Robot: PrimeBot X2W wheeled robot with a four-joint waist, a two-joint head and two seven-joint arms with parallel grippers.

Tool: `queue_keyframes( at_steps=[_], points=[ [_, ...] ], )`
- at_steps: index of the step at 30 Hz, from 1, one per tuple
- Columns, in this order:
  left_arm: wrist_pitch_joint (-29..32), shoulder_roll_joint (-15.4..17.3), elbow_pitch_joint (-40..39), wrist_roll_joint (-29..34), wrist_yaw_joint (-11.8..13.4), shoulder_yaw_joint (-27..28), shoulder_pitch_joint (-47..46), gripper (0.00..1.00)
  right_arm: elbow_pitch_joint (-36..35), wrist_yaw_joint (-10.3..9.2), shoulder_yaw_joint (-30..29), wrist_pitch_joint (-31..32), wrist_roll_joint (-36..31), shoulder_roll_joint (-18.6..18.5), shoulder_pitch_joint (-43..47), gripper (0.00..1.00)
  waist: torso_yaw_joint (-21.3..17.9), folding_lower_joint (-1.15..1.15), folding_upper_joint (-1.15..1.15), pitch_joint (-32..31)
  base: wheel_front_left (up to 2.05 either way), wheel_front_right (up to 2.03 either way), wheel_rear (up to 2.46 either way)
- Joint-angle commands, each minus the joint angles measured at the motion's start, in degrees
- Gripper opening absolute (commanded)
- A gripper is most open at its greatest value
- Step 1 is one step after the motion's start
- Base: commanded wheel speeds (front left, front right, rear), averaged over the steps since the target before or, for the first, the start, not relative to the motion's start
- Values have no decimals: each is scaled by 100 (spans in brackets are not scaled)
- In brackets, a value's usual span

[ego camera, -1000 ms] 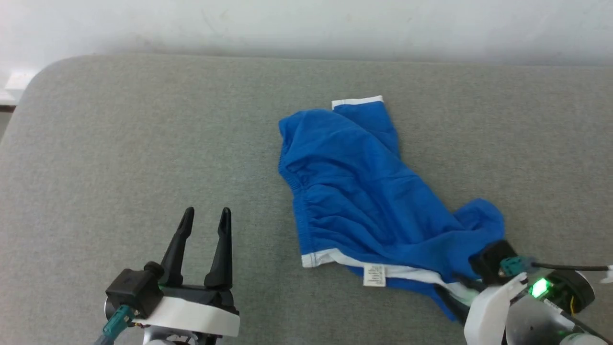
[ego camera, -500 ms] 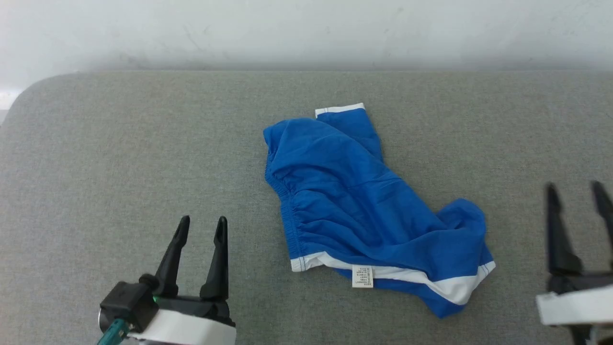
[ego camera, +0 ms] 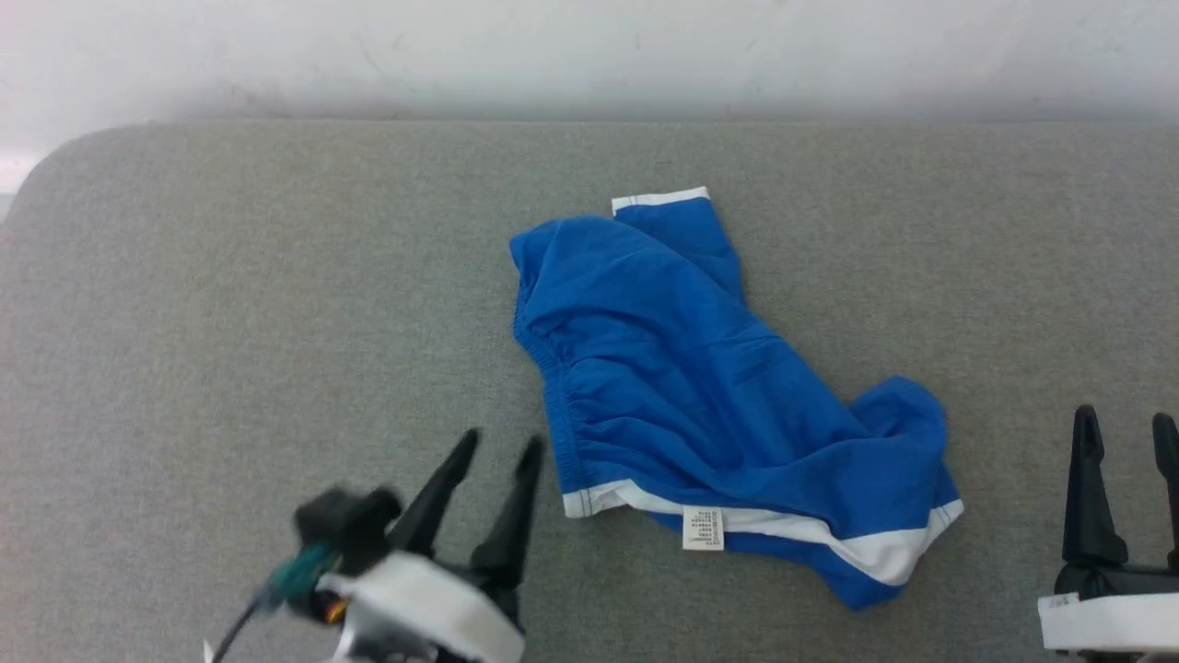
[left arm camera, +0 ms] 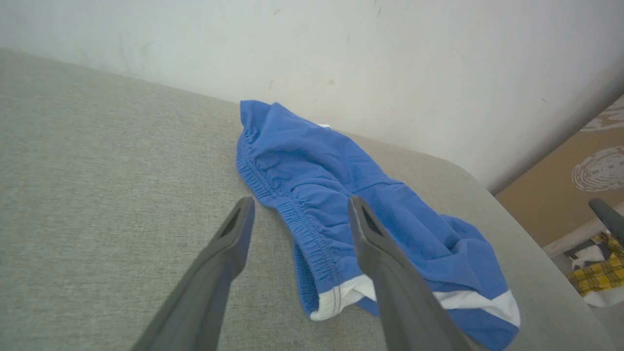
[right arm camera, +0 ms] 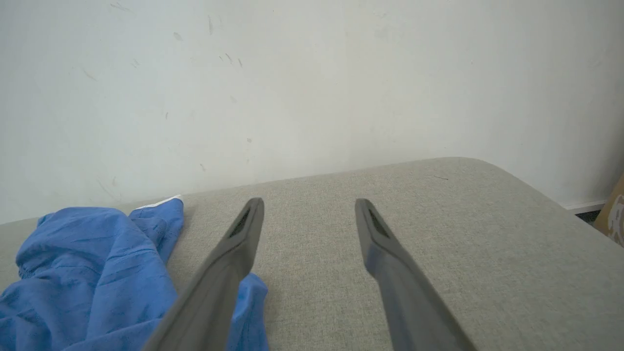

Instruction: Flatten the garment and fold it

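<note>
Lying crumpled on the grey upholstered surface [ego camera: 230, 276], the blue shorts [ego camera: 700, 387] rest ungripped — left gripper [ego camera: 502, 440] spread empty beside the elastic waistband [ego camera: 553, 405], right gripper [ego camera: 1126, 416] spread empty, well apart.

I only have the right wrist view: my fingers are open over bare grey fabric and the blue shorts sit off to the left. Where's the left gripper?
Observer: The left gripper is open, low beside the garment, with its fingertips close to the gathered waistband. I can't tell whether they touch.
Operator: Is the garment lying flat?
Observer: No. It's creased and doubled over, and one leg's white hem pokes out from under the top layer at the far side.
Operator: Any landmark along the near edge?
Observer: A small white label sticks out from the near edge, on the white trim.
</note>
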Motion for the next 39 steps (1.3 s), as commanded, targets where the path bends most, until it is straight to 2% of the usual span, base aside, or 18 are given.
queue_keyframes(
  at_steps=[1,4,7,10,15,21,23,25,26,27,28,29,30,39],
  points=[
    [349,45,-60,-122,-38,-82,-254,100,14,-4,-18,-48,-35,12,-115,100,56,0,0,80,0,0,0],
    [1242,96,27,-263,23,-245,-550,100,60,-4,30,-57,-38,12,-208,100,58,0,0,175,0,0,0],
    [2081,115,206,-388,231,-343,-705,100,138,-4,99,-62,5,12,-278,100,7,0,0,276,0,0,0],
    [2655,135,295,-445,470,-377,-773,100,174,-4,155,-64,44,12,-337,100,-66,0,0,372,0,0,0],
    [3022,117,332,-655,607,-333,-814,100,199,-4,134,-65,80,12,-424,100,-179,0,0,535,0,0,0],
    [3520,111,506,-931,613,-440,-798,99,268,-4,114,-66,104,12,-496,100,-255,0,0,653,0,0,0],
    [3712,128,577,-996,605,-495,-788,90,279,-4,110,-66,109,12,-518,100,-263,0,0,681,0,0,0],
    [3870,182,661,-989,584,-575,-788,69,300,-4,115,-66,117,12,-539,100,-269,0,0,698,0,0,0],
    [3919,193,706,-989,583,-601,-785,52,309,-4,120,-66,121,12,-549,100,-271,0,0,708,0,0,0],
    [3954,202,756,-986,581,-626,-782,41,317,-4,126,-66,126,12,-560,100,-274,0,0,716,0,0,0],
    [3969,203,812,-985,578,-645,-781,8,327,-4,132,-66,131,12,-571,100,-276,0,0,723,0,0,0],
    [3969,203,812,-985,578,-645,-781,8,327,-4,132,-66,131,12,-571,100,-276,0,0,723,0,0,0],
    [3931,172,929,-1040,574,-647,-786,0,348,-4,145,-66,140,12,-594,100,-282,0,0,735,0,0,0],
    [3258,92,976,-1143,483,-471,-923,0,452,-4,166,-66,119,13,-635,100,-267,0,0,619,0,0,0]
  ],
)
